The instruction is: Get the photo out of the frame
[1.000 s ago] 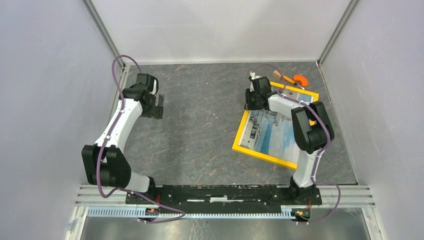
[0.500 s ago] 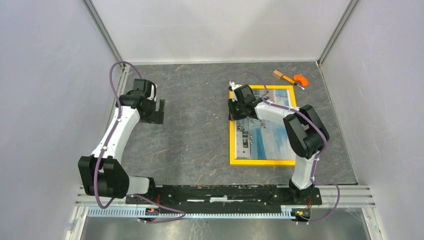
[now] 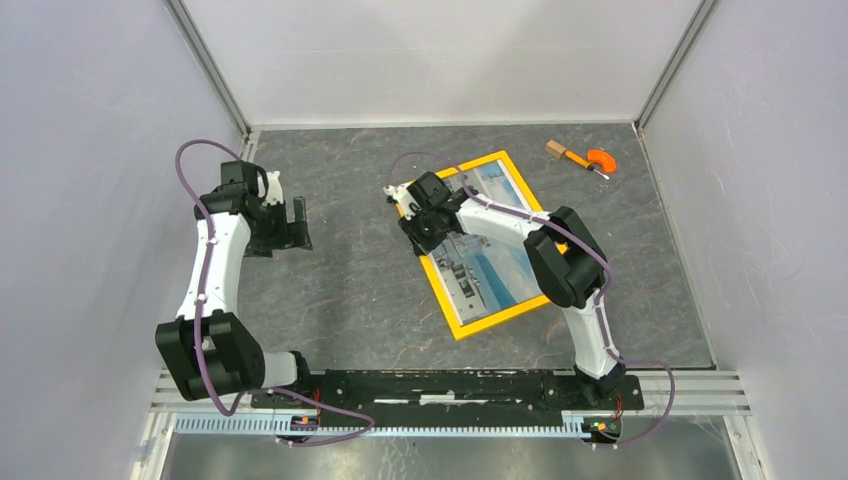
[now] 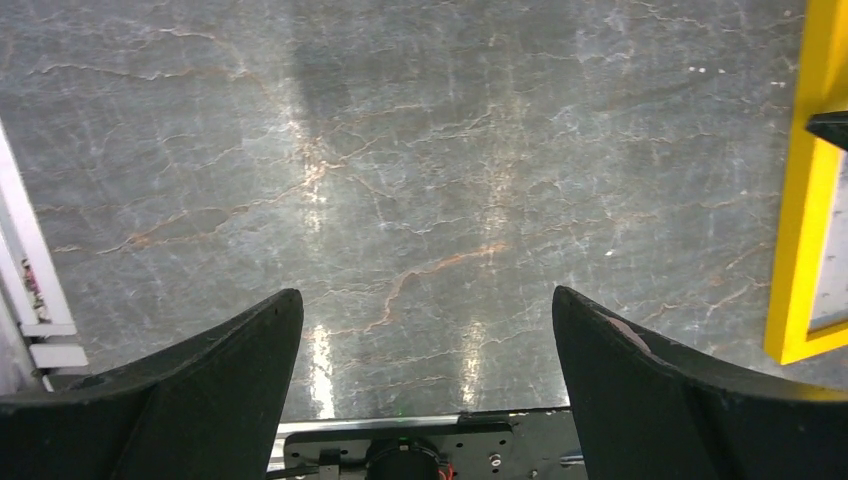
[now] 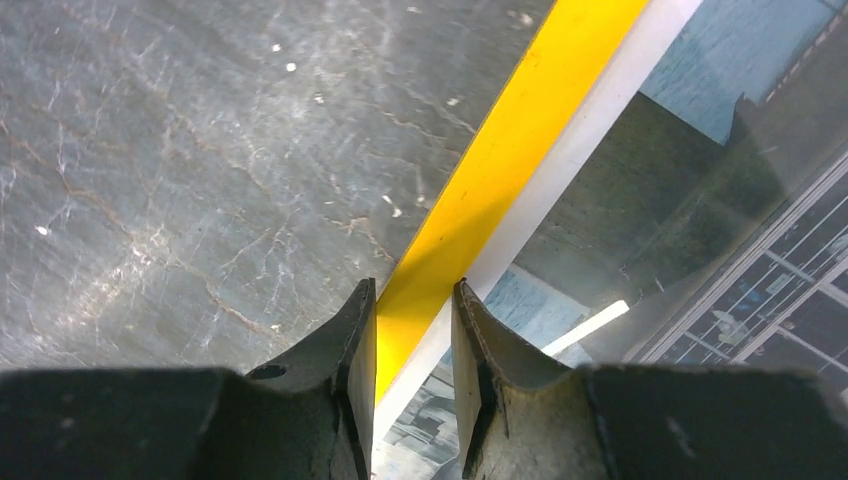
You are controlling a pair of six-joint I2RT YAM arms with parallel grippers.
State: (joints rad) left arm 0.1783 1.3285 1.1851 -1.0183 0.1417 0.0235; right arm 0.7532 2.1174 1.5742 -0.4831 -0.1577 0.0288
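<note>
The frame (image 3: pixel 440 296) lies flat and slanted on the dark table, yellow border up, with the photo (image 3: pixel 490 265) of a building and blue sky inside it. My right gripper (image 3: pixel 415 215) is on the frame's left edge. In the right wrist view its fingers (image 5: pixel 413 300) straddle the yellow border (image 5: pixel 520 140), nearly closed on it, one on the table side and one over the photo (image 5: pixel 700 250). My left gripper (image 3: pixel 295 225) hovers wide open over bare table left of the frame, nothing between its fingers (image 4: pixel 425 310). The frame's edge (image 4: pixel 800 230) shows at the right of that view.
A small orange and wooden tool (image 3: pixel 585 157) lies at the far right corner. Grey walls close in the table on three sides. The arms' mounting rail (image 3: pixel 450 385) runs along the near edge.
My right gripper has dragged the frame's edge to the left, swinging the whole frame round on the table. The left arm has drifted a little to the left, still open.
</note>
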